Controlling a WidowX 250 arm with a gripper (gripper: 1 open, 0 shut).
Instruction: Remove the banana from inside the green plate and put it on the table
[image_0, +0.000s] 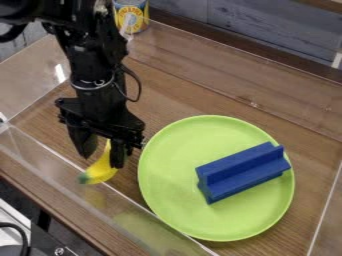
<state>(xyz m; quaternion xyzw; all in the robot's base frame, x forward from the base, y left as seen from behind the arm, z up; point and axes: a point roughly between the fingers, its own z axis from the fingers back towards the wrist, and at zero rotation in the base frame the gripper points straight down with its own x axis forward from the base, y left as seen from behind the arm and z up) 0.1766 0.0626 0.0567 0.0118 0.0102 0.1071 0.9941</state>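
Dark wood-grain table (221, 82) | banana (100, 168): yellow, greenish tip, beside green plate (167, 205) | end effector (103, 152): fingers spread around banana

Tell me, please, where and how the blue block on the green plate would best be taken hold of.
I would grip the blue block around its middle, coming from above, with the fingers closing across its narrow width, one on each long side. It is long and slim, lying diagonally on the green plate, and its long sides look straight but stepped.

No lettering is legible; the can's (131, 17) label is too small.
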